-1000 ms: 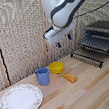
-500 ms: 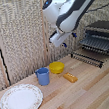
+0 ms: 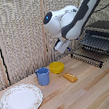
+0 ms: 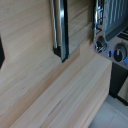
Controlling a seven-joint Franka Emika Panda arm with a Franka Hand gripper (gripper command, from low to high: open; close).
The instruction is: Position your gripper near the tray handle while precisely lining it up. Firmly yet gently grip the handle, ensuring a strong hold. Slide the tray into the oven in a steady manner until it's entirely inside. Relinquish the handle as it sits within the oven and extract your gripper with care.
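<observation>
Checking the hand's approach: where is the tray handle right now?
In the exterior view the tray handle runs along the front edge of the tray, pulled out of the oven on that view's right, just right of the hand.

Mock kitchen test setup, wooden surface [image 3: 92, 92], toaster oven [image 3: 100, 39], patterned plate [image 3: 21, 100], blue cup [image 3: 43, 76], reed screen backdrop [image 3: 21, 30]

Wood table [image 3: 92, 92] w/ plate [image 3: 20, 100], cup [image 3: 43, 76], bowl [image 3: 56, 67], oven [image 3: 101, 38].
</observation>
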